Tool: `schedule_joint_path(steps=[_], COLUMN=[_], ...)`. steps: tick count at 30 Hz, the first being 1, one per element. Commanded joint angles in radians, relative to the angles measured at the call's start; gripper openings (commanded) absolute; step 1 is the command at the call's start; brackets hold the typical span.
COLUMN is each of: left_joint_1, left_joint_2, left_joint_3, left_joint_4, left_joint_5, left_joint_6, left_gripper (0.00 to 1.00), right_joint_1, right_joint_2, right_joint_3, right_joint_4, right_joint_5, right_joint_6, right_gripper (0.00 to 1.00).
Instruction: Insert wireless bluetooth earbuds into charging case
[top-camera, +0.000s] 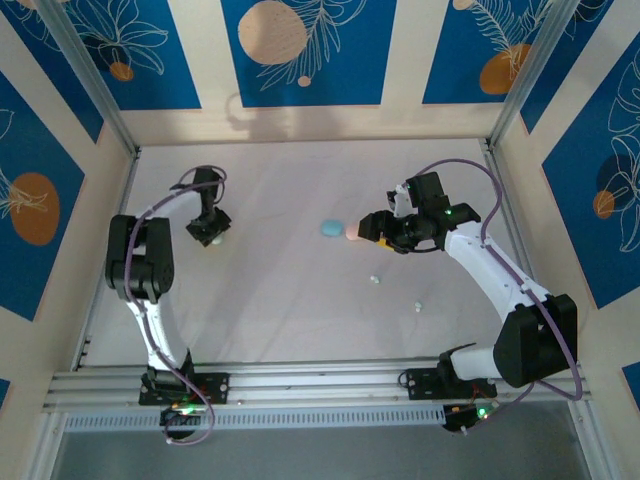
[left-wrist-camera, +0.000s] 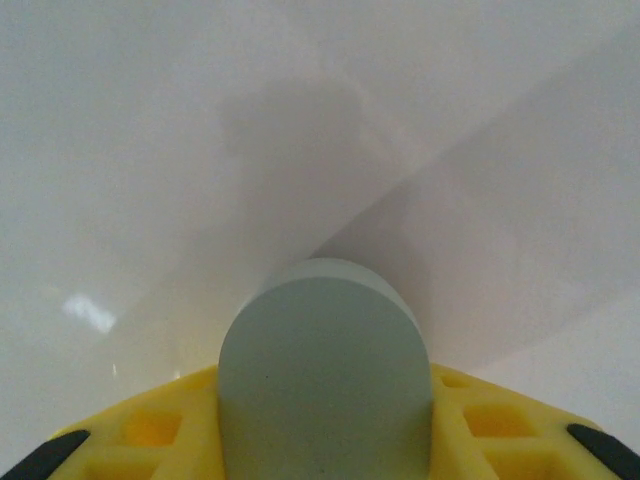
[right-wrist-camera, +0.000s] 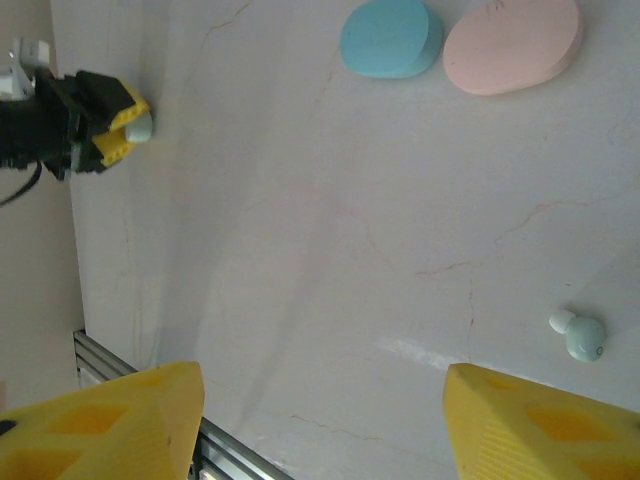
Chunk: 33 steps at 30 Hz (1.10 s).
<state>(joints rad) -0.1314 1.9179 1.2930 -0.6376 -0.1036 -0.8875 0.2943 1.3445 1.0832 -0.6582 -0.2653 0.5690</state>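
On bench (top-camera: 290, 320): left hand (top-camera: 210, 234) clamped on mint case (left-wrist-camera: 325, 370), far left; right hand (right-wrist-camera: 320, 380) wide, empty. Nearest loose earbud, mint, lies near right hand, toward arm bases; second earbud (top-camera: 418, 304) beyond. Right arm nearer.

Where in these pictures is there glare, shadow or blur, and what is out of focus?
Left wrist view: the mint case between the yellow fingers looks soft; grey shadows cross the table, with a small glare patch at left. Right wrist view: the near fingers are blurred, the mint earbud is sharp, a faint glare streak lies on the table. Top view: even light, soft shadows.
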Motion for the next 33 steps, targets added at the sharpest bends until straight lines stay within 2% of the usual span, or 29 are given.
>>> schedule_joint_path(steps=[1,4,9,14,18,22,24,30,33], left_joint_1=[-0.121,-0.258,-0.450,-0.589,-0.661,-0.684,-0.683,-0.683,-0.683], left_joint_2=[-0.093,-0.150,-0.197,-0.170,-0.143,-0.134,-0.140,-0.213,-0.305], left_joint_3=[-0.101,-0.164,-0.245,-0.208,-0.193,-0.181,-0.183,-0.168,-0.178], left_joint_4=[0.005,-0.001,0.028,-0.028,-0.017,-0.014,0.004,-0.031,-0.051], left_joint_5=[0.058,0.029,0.043,0.016,0.033,0.044,0.041,-0.054,-0.150], left_joint_6=[-0.167,-0.311,-0.585,-0.733,-0.822,-0.858,-0.852,-0.770,-0.665], left_gripper=[0.40,0.40,0.40,0.39,0.41,0.46,0.53,0.71,0.77], right_joint_1=[0.000,-0.006,-0.014,-0.024,-0.029,-0.025,-0.019,0.025,0.088], right_joint_2=[-0.009,-0.017,-0.032,-0.050,-0.062,-0.064,-0.061,-0.055,-0.046], right_joint_3=[-0.024,-0.037,-0.072,-0.105,-0.125,-0.147,-0.161,-0.191,-0.206], right_joint_4=[0.014,0.035,0.056,0.067,0.082,0.118,0.142,0.229,0.292], right_joint_5=[0.002,0.009,0.022,0.020,0.009,-0.014,-0.013,0.014,0.052], right_joint_6=[0.010,0.016,0.011,0.002,-0.009,-0.028,-0.041,-0.086,-0.140], right_gripper=[0.65,0.65,0.65,0.64,0.63,0.61,0.60,0.58,0.58])
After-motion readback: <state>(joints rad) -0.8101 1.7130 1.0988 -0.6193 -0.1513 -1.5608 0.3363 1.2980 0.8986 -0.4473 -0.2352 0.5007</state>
